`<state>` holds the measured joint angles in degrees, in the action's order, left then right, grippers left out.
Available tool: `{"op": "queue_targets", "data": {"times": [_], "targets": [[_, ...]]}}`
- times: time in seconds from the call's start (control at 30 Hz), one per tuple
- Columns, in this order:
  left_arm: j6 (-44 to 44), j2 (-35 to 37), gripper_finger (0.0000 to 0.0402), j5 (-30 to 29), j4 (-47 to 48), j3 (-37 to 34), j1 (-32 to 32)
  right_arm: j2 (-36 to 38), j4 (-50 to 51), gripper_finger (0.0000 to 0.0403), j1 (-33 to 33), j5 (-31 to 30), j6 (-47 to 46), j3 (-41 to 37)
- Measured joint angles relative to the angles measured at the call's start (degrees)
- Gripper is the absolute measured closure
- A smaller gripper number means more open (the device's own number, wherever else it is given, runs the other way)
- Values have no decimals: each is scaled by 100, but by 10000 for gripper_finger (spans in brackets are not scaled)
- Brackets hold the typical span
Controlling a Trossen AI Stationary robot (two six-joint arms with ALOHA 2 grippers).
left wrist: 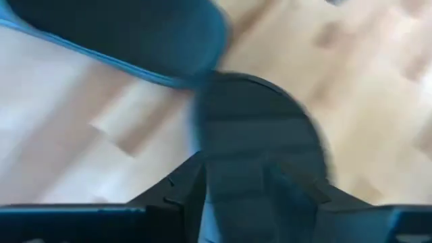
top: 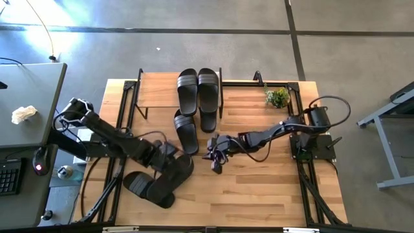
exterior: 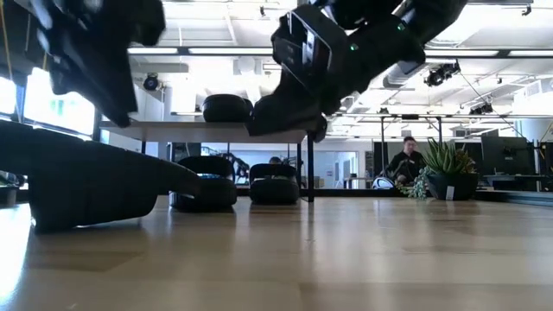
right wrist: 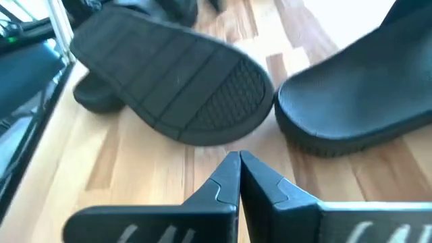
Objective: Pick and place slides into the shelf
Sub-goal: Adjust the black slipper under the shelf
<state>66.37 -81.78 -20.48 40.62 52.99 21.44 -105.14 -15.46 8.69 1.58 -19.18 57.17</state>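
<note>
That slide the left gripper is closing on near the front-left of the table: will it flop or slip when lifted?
Likely to sag a little: the slide looks like soft rubber and juts well past the left gripper. Its ridged sole should resist slipping. A pinch at one end may let it swing.

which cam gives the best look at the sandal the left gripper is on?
Right wrist view: the slide shows tilted, ridged sole fully exposed. High view has it at the left gripper, half hidden by the arm. Left wrist view shows only its blurred end. Low view: cannot tell it apart.
</note>
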Motion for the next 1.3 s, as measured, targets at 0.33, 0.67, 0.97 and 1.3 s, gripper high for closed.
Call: {"op": "queue_targets", "data": {"times": [0.33, 0.67, 0.97, 1.3], "targets": [[-36, -22, 343, 49, 653, -209, -666, -652, -617, 403, 311, -312, -28, -2], [-257, -22, 391, 51, 95, -712, -1200, -971, -1038, 403, 165, -855, -31, -2], [-1149, -24, 394, 35, -1121, -1456, -1861, -1050, -1018, 403, -196, -835, -299, -2], [-2347, -24, 400, 485, -2132, -1746, -2618, -1050, -853, 403, -457, -530, -295, 13]]}}
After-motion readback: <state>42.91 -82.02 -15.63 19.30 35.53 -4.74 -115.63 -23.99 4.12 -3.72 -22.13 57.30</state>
